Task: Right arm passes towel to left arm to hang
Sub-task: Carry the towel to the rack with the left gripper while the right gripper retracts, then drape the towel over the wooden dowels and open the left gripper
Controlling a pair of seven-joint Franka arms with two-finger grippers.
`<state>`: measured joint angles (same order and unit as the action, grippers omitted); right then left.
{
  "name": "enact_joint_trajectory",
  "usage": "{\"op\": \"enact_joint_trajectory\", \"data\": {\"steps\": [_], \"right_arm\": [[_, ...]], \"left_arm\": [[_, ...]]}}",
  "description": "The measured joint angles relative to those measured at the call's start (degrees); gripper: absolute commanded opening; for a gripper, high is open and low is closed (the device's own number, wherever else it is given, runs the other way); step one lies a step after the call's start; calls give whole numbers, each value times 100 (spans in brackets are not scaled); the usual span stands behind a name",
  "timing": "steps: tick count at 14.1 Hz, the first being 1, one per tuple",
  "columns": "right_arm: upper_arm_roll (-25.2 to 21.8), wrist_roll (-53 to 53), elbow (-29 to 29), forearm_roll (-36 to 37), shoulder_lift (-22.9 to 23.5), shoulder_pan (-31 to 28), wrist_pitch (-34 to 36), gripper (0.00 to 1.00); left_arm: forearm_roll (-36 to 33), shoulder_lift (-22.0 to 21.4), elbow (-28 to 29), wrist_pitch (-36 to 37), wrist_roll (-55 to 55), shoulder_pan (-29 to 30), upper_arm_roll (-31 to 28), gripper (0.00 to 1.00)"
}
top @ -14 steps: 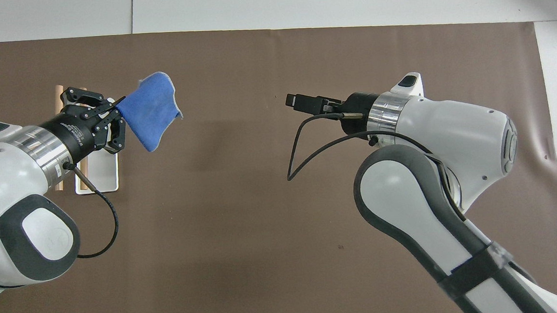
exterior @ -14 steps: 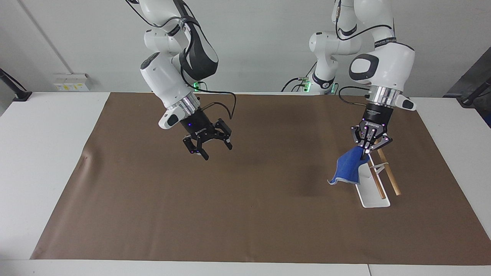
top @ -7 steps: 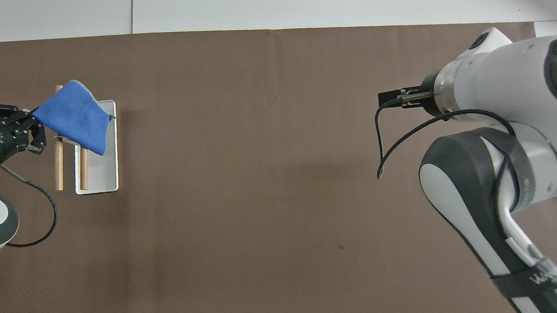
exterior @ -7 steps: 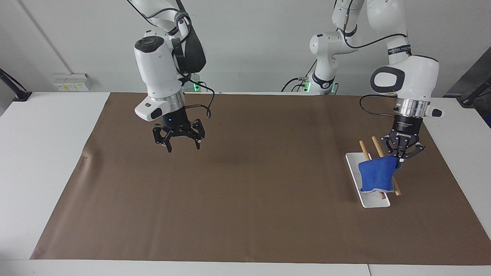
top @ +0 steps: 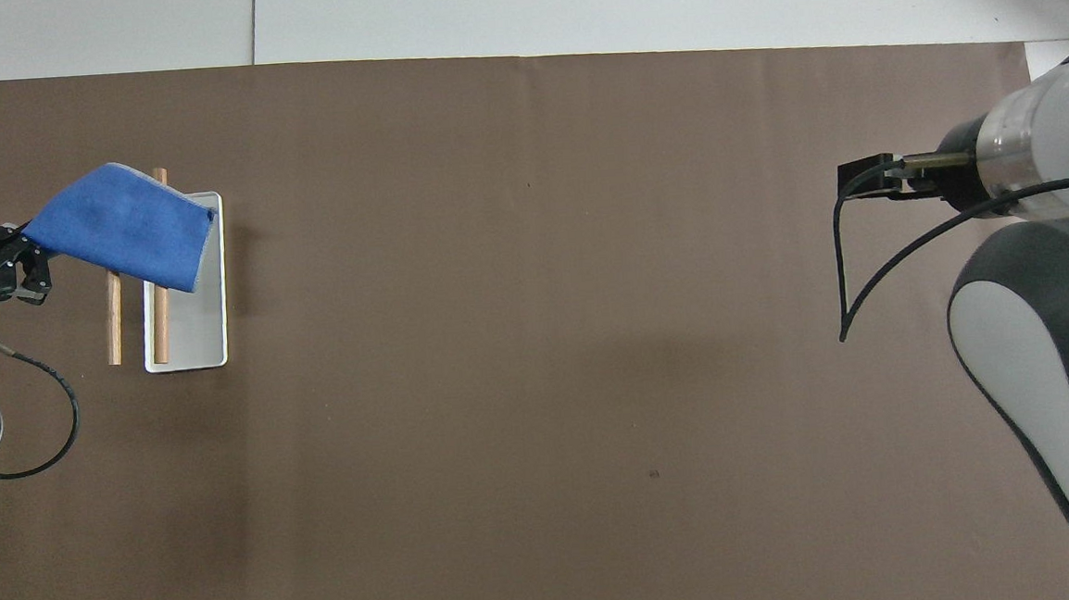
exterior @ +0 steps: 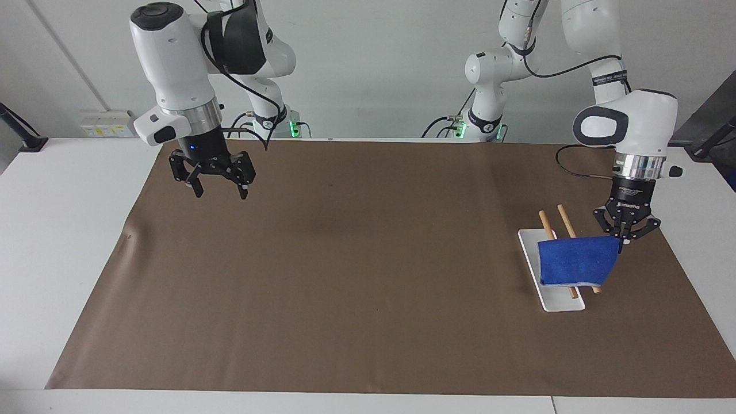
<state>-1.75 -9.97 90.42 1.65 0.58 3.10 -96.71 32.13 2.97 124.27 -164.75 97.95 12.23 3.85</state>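
Item: small royal-blue terry towel (exterior: 576, 261), pale stitched edging. Soft, light and limp, I judge; it drapes over the two wooden rods (exterior: 566, 221) of the white rack base (exterior: 559, 302) at my left arm's end of the table. Best held by a top corner. My left gripper (exterior: 625, 234) pinches exactly that corner. My right gripper (exterior: 214, 183) hangs spread, holding nothing, over the brown mat (exterior: 368, 276). Lettering on the left wrist: unreadable.

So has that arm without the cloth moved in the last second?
Yes. The right gripper, open and holding nothing, has swung away from the middle of the brown mat toward the right arm's end of the table, now over that side of the mat.
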Motion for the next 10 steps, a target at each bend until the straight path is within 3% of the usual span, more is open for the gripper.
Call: {"op": "enact_joint_trajectory", "data": {"steps": [10], "right_arm": [[-112, 155, 100, -2, -63, -304, 317, 100]], "left_arm": [[0, 150, -64, -1, -35, 13, 51, 1]]}}
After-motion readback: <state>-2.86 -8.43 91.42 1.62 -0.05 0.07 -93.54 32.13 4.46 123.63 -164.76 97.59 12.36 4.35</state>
